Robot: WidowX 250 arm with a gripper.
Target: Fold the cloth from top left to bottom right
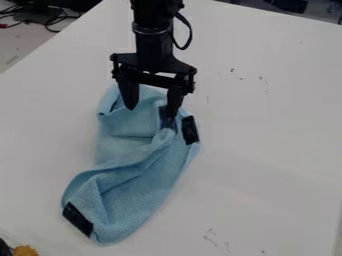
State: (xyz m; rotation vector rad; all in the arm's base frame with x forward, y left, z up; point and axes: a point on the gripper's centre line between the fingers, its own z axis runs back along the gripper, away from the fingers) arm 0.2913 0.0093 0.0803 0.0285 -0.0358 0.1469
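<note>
Although the cloth (137, 197) lies creased and partly doubled on the table (267, 145), the fold looks unfinished; its upper end, under the gripper's (152, 112) spread fingers, probably needs bringing toward bottom left.

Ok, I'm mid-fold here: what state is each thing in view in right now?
gripper: open, fingers spread, at the cloth's upper end; contact unclear
blue cloth: rumpled and creased, partly turned over on itself, not in a neat fold
lower-left black patch: face up on the cloth
right-hand black patch: face up at the cloth's edge
white table: marked with small dark scuffs
cables: loose, looped
</note>
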